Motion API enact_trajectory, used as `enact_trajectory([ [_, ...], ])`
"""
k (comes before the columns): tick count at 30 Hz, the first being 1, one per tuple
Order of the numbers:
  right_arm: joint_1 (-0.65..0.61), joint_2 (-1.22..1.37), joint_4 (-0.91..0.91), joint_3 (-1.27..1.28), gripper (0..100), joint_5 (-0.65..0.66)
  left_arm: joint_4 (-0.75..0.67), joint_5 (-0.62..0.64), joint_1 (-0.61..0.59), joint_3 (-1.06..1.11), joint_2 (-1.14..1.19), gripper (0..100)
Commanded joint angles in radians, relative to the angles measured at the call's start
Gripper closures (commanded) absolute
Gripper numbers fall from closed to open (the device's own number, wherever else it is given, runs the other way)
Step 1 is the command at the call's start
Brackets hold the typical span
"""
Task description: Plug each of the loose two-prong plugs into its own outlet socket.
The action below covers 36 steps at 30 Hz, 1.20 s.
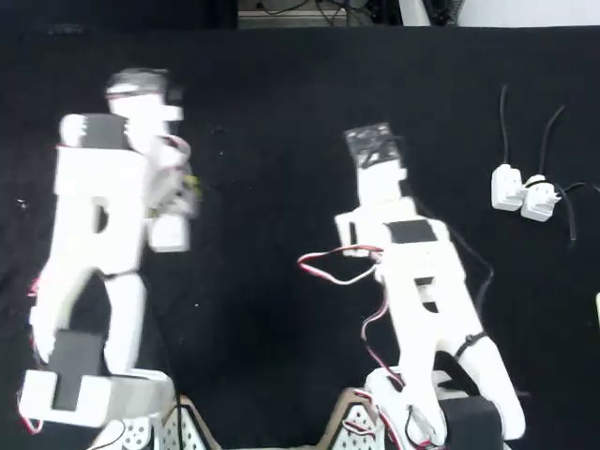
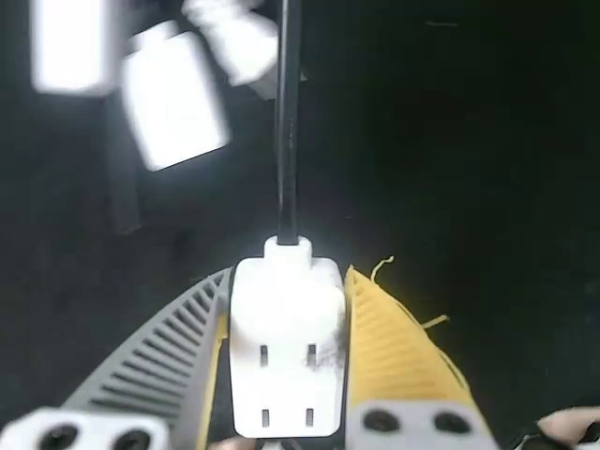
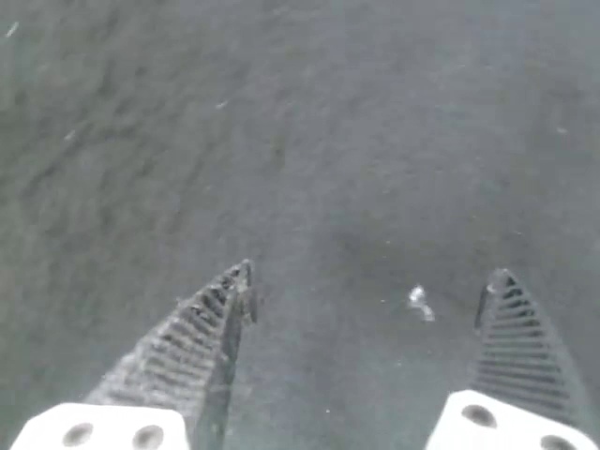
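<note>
Left claw is closed snug on a white socket block. One grey finger and one yellow finger press flat against its sides, and its slotted face is turned toward the wrist camera. Its black cord runs straight out past the fingertips. Beyond the tips, beside the cord, sit some blurred white pieces. I can't tell whether they are plugs or sockets, or whether any are joined.

Right claw hangs wide open with nothing in it, just bare black cloth between its fingers.

Looking down over the table, a pair of white corded units lies touching each other, out past the right arm's side and well apart from both arms. They may be mated, but I can't make out any prongs.

My read is that the job is somewhere between early and midway. The gripped block's slots are empty and it is not pressed onto anything. The right claw has no partner piece to offer, so at least this mating is left to do.
</note>
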Motion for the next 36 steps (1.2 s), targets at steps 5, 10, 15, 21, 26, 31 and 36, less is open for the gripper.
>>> enact_trajectory([
  [5, 0.034, -0.035, -0.026, -0.056, 64.2, -0.014, -0.522, 0.012, 0.285, 0.512, -0.020, 93],
  [10, 0.034, -0.035, -0.028, -0.056, 64.2, -0.014, -0.600, 0.005, 0.344, 0.633, -0.014, 77],
  [15, 0.034, -0.035, -0.026, -0.056, 64.2, -0.014, -0.427, -0.097, 0.303, 0.524, -0.058, 77],
  [21, 0.032, -0.035, -0.029, -0.047, 64.2, -0.014, -0.235, -0.315, 0.127, 0.406, -0.072, 77],
  [26, 0.032, -0.035, -0.029, -0.047, 64.2, -0.014, -0.327, -0.445, 0.008, 0.507, -0.072, 77],
  [31, 0.032, -0.035, -0.029, -0.047, 64.2, -0.014, -0.569, -0.381, 0.064, 0.725, -0.081, 77],
  [36, 0.038, -0.035, -0.029, -0.051, 64.2, -0.014, -0.594, -0.218, 0.303, 0.779, -0.083, 77],
])
